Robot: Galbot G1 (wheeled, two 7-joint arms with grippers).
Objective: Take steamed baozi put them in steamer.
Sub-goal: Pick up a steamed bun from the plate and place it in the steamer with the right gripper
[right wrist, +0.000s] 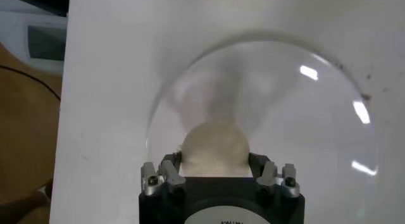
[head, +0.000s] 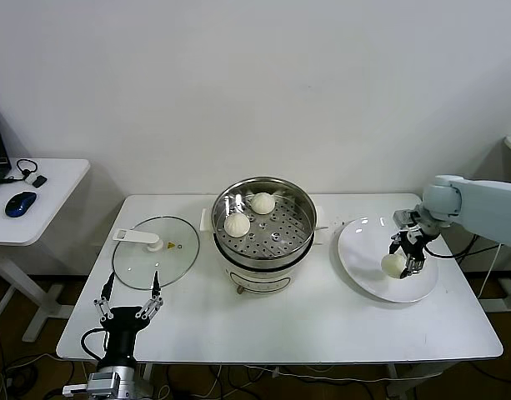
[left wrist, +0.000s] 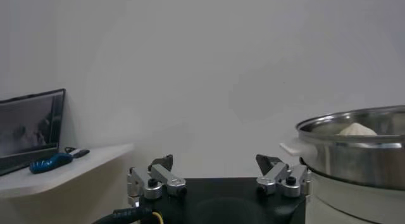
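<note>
- Right gripper (head: 403, 265) is clamped on 1 baozi (head: 393, 265), jaws part-closed against its sides, over the plate (head: 363, 250).
- Steamer (head: 263, 229), at the plate's 9 o'clock, holds 2 more.
- Left gripper (head: 128, 292) sits spread apart near the lid (head: 155, 254).

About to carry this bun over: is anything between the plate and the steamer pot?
Nothing visible blocks the way. The right claw is shut on the bun over the plate. The table between plate and steamer is bare; the steamer is uncovered, its lid lying on the far side.
</note>
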